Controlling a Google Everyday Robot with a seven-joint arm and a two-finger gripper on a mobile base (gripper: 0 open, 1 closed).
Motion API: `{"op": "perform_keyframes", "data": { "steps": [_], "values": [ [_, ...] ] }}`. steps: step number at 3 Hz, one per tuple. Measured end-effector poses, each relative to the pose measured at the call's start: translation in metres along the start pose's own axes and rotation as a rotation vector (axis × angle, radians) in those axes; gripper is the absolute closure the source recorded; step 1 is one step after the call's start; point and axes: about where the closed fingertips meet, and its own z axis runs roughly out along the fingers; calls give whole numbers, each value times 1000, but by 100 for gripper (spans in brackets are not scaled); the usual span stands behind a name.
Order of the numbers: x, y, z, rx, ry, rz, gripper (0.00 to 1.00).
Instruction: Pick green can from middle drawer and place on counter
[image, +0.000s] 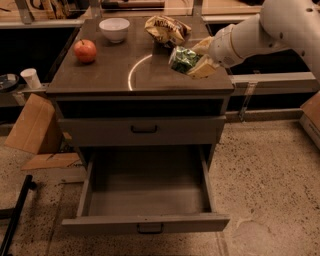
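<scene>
My gripper (192, 59) reaches in from the right on its white arm and is shut on the green can (182, 59). It holds the can tilted just above the right part of the counter (100, 75), over the white circle line (131, 73). The can is green with a pale mottled pattern. Below, the middle drawer (147, 220) is pulled fully out, and its flat gray floor is bare. Its dark pull handle (150, 229) shows at the front.
On the counter stand a red apple (85, 50), a white bowl (114, 29) and a wrinkly tan snack bag (166, 30) just behind the can. The upper drawer (144, 130) is shut. Cardboard (35, 127) and a white cup (31, 78) are at the left.
</scene>
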Motion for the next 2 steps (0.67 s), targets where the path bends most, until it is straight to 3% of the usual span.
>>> {"op": "perform_keyframes", "data": {
  "steps": [2],
  "values": [
    [13,-63,22,51,60,142,100]
  ]
}}
